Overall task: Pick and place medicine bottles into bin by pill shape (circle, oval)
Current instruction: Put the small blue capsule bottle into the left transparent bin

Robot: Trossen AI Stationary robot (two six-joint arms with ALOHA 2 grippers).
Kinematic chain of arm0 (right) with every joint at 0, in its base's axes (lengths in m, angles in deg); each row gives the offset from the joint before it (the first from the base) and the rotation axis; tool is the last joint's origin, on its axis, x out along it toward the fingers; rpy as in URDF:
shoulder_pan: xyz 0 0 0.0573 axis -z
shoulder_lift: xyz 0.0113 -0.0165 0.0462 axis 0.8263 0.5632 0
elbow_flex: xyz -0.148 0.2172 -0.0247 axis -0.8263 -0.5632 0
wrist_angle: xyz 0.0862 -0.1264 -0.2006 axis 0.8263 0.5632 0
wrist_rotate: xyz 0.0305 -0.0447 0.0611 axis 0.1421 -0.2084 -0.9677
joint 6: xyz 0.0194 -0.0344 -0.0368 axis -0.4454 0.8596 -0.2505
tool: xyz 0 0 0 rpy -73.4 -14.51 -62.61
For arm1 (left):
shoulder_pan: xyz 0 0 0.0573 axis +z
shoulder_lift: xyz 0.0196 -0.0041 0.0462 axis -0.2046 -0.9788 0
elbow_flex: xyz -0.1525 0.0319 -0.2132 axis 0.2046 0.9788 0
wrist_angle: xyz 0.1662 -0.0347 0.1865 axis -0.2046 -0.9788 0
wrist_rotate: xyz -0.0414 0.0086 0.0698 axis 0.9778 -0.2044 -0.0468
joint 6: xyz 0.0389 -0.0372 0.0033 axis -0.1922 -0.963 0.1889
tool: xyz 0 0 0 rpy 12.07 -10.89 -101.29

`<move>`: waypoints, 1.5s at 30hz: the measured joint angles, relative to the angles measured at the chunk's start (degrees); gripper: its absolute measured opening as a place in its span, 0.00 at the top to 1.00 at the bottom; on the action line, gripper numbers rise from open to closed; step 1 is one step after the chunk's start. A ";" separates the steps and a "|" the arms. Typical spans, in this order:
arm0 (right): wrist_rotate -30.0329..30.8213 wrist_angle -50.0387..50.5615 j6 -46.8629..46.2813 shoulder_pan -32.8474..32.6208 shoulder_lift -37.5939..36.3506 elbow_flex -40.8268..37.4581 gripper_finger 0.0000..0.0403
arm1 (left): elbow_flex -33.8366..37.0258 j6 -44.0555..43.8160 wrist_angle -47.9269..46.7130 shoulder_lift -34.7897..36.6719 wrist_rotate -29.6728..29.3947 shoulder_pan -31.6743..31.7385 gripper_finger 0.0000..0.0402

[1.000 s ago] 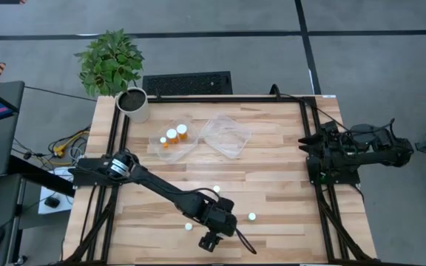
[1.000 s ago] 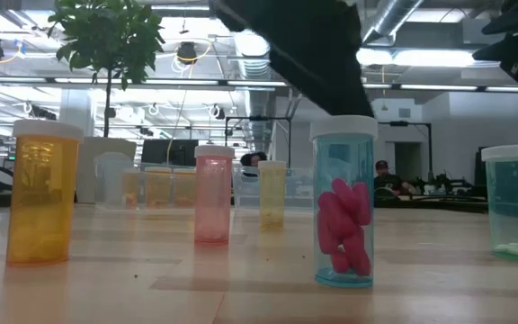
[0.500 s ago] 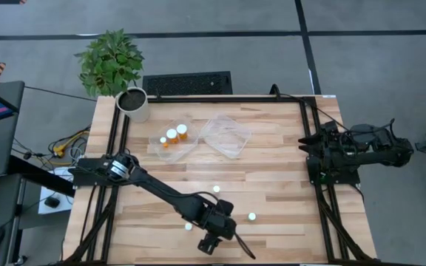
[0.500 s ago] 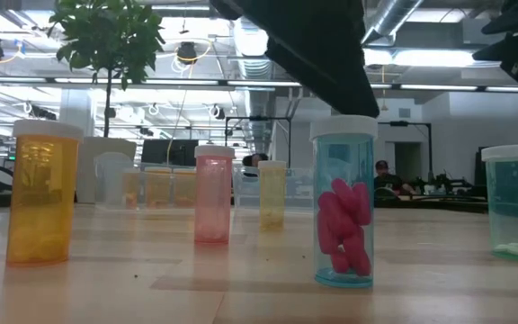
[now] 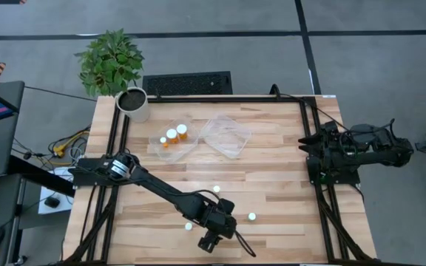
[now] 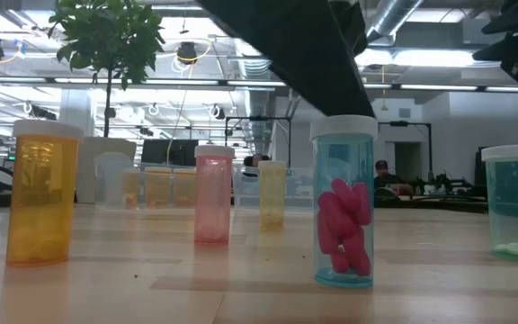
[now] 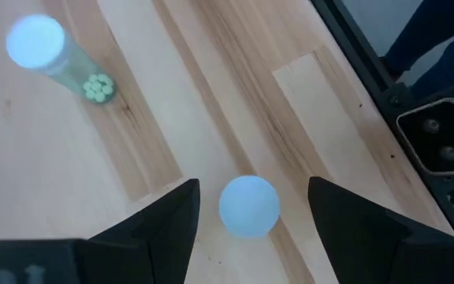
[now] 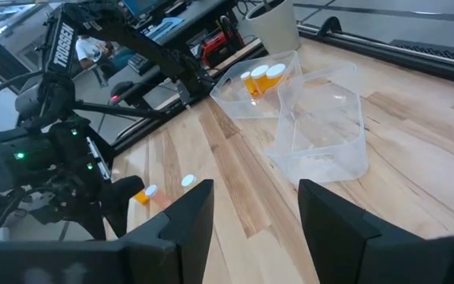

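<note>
My left gripper point(image 7: 251, 189) is open and points down near the table's front edge point(image 5: 211, 238). It hangs over an upright teal bottle of pink oval pills point(image 6: 343, 202). One finger stands on each side of the bottle's white cap point(image 7: 248, 207), and I see a gap on both sides. A second teal bottle with small pale pills point(image 7: 53, 51) stands nearby point(image 5: 251, 217). An orange bottle point(image 6: 43, 193), a pink one point(image 6: 212, 193) and a yellow one point(image 6: 272, 191) stand upright too. My right gripper point(image 8: 254, 193) is open and waits at the table's right edge point(image 5: 313, 151).
Two clear trays stand at the back. The left one point(image 5: 174, 140) holds orange bottles and the right one point(image 5: 225, 135) is bare. A white pot with a green plant point(image 5: 133, 103) stands at the far left corner. Bare wood lies between the trays and the front bottles.
My left arm has stayed over the teal bottle of pink pills. The bottles have stayed where they were.
</note>
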 joint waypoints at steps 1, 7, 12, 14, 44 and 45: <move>0.00 0.00 -0.05 0.00 0.00 0.00 0.51 | 0.00 0.01 0.31 0.00 -0.03 0.00 0.43; 0.00 0.00 -0.05 0.00 0.00 0.00 0.51 | 0.15 0.58 0.51 0.00 0.44 0.20 0.43; 0.01 0.00 -0.04 0.00 0.00 0.00 0.51 | 0.46 0.89 0.83 0.02 0.66 0.30 0.43; 0.02 0.00 -0.03 0.00 0.00 0.00 0.51 | 0.46 1.28 0.77 0.02 0.70 0.45 0.43; 0.02 0.00 0.06 0.00 0.02 0.00 0.51 | 0.39 1.51 0.90 0.04 1.30 0.70 0.79; 0.02 0.00 0.06 0.00 0.00 0.00 0.52 | 0.39 1.51 0.95 0.04 1.30 0.70 0.81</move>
